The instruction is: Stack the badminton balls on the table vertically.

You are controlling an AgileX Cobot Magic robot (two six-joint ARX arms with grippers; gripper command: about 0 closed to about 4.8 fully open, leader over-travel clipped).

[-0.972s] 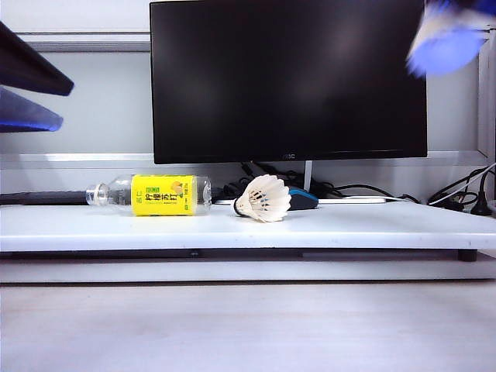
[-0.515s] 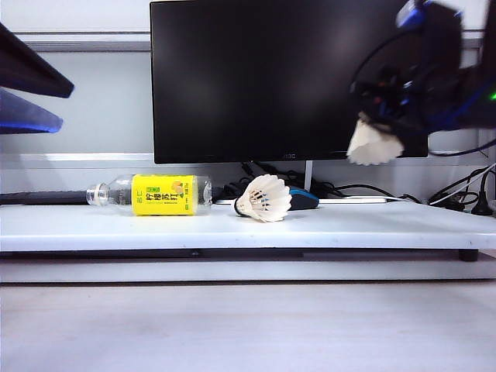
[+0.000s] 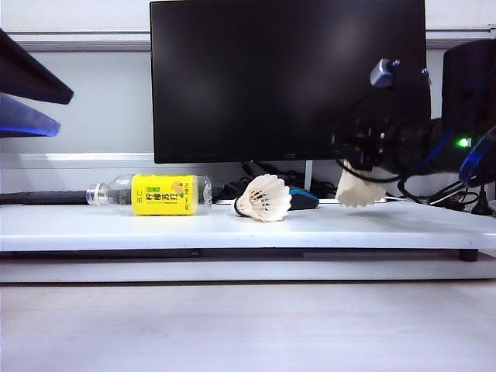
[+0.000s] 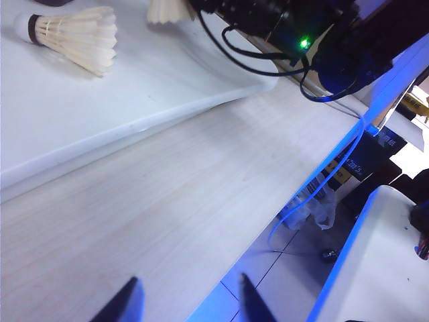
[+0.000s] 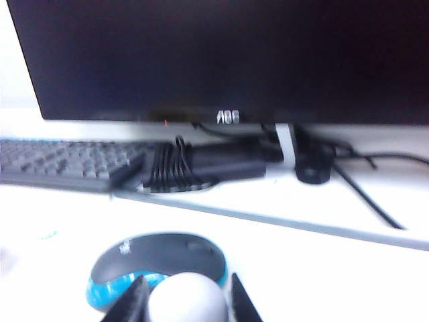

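Lying shuttlecock: on its side mid-desk, cork toward the left end, nearer the front edge.
Held shuttlecock: skirt down, just above the desk's right part; likely being set down upright on its own.
Right claw: clamped on its cork tip.
Left claw: fingers apart, empty, off the desk's front edge, idle.
Mouse: behind the lying shuttlecock.
Bottle: lying toward the left end.
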